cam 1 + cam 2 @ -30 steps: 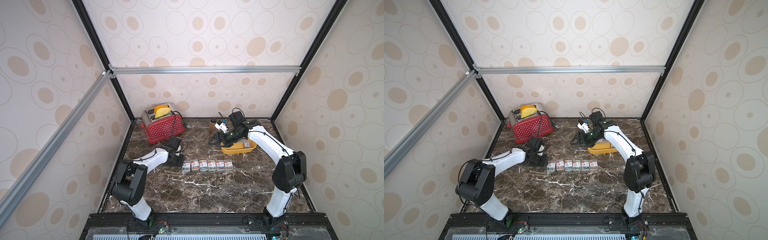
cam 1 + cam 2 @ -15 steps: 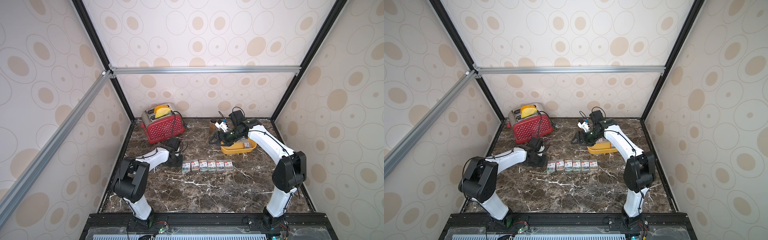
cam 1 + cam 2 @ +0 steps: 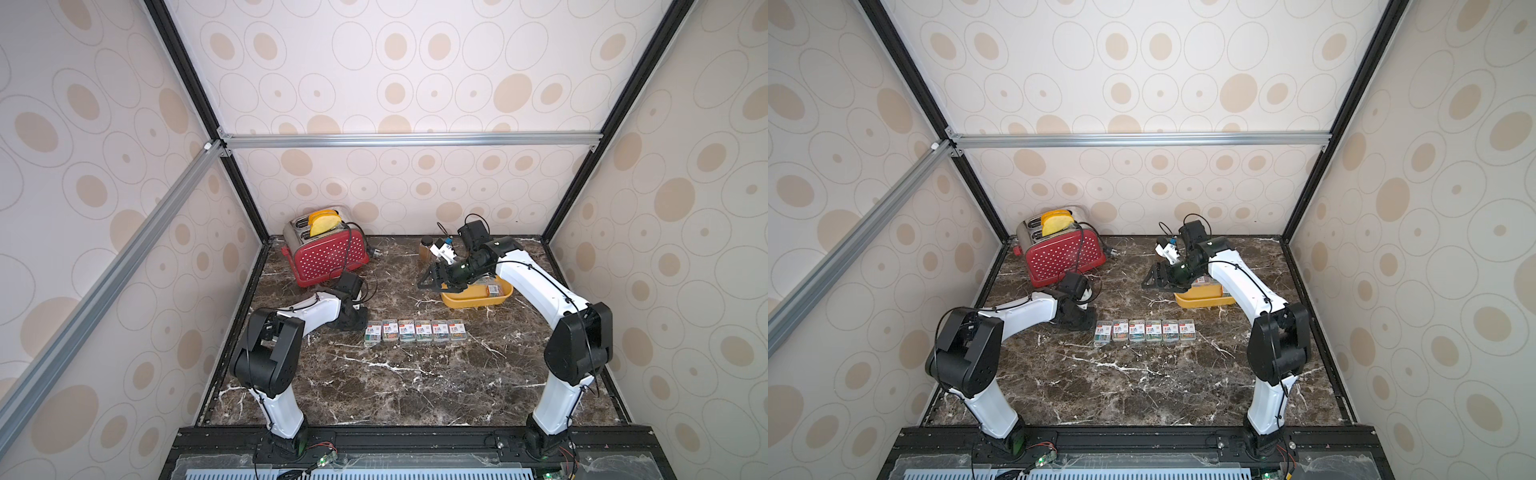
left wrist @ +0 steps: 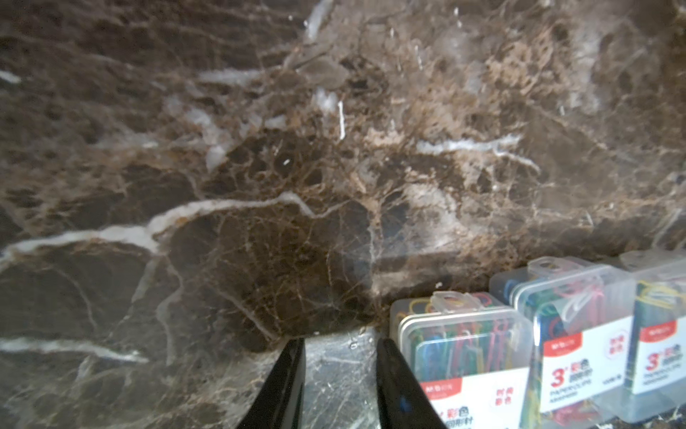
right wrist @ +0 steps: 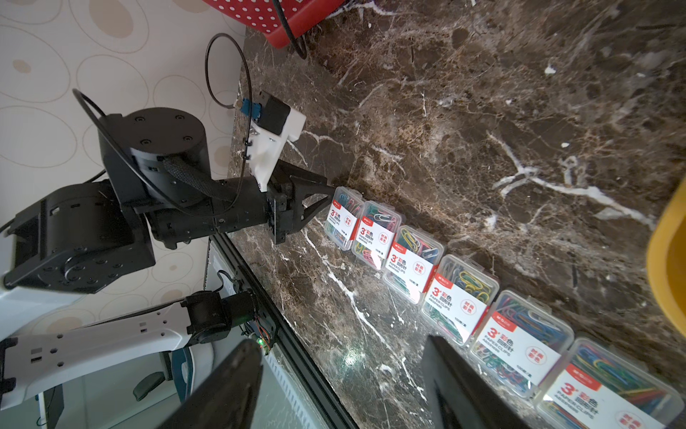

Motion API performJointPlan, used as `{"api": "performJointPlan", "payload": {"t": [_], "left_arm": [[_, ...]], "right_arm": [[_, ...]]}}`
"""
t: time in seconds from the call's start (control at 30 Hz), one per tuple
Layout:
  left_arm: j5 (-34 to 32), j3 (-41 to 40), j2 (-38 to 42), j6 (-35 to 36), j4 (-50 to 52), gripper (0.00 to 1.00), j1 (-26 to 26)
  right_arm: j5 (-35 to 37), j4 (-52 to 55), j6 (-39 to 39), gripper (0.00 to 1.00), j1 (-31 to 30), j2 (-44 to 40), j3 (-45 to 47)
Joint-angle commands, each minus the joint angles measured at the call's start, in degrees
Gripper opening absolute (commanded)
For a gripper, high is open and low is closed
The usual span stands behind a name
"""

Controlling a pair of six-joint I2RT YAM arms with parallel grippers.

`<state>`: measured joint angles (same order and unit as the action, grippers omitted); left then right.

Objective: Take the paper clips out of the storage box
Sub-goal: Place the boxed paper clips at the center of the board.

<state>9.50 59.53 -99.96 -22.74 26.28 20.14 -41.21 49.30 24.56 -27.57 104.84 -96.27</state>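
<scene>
Fingers (image 4: 286, 382), left arm (image 3: 307, 309): narrowly apart, empty

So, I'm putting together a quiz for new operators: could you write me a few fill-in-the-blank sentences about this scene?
The paper clips lined up on the table make a row of ___ cases.
The storage box is coloured ___.
The left hand, beside the row's end, holds ___.
The dotted toaster is coloured ___.
Missing words: six; yellow; nothing; red.
</scene>
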Motion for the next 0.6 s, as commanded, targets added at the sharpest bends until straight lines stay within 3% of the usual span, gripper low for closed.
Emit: {"api": "performJointPlan", "payload": {"t": [0.0, 0.3, 0.57], "left_arm": [[1.6, 1.8, -0.8, 0.2, -0.8, 0.35, -0.4], [0.5, 1.9, -0.5, 0.2, -0.5, 0.39, -0.3], [-1.1, 3.4, 1.2, 1.5, 0.4, 0.64, -0.4]], "right_arm": [[0.5, 0.5, -0.3, 0.74, -0.1, 0.8, -1.0], [1.9, 1.3, -0.9, 0.74, -0.1, 1.5, -1.5], [9.8, 5.9, -5.3, 0.76, 2.4, 2.6, -4.2]]}}
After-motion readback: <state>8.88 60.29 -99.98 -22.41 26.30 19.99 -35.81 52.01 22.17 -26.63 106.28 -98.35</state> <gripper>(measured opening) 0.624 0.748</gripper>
